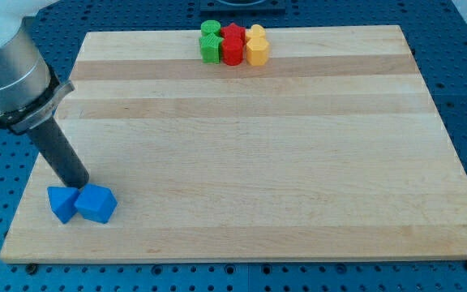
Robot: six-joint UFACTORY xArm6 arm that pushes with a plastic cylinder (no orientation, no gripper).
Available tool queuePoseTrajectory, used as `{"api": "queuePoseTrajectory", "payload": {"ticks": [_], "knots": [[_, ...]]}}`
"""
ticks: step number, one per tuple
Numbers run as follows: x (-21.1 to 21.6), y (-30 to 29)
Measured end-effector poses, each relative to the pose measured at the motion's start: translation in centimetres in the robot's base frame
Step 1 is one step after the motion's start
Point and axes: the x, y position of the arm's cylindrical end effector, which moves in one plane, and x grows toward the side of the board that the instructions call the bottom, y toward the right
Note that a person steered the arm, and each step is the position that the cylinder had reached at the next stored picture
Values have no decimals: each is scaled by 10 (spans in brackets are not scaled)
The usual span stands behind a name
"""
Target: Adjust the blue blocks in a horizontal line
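Two blue blocks sit touching near the board's bottom left corner: a blue angular block (62,203) on the left and a blue cube-like block (96,203) to its right, roughly side by side. My tip (78,184) stands just above the seam between them, at or very near their upper edges. The dark rod rises from there up to the left into the grey arm body.
At the view's top centre a tight cluster stands near the wooden board's (250,146) top edge: green blocks (210,42), red blocks (233,44) and yellow blocks (256,45). The blue perforated table surrounds the board.
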Motion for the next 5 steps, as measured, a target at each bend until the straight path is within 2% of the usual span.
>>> {"api": "queuePoseTrajectory", "payload": {"ticks": [5], "knots": [[8,32]]}}
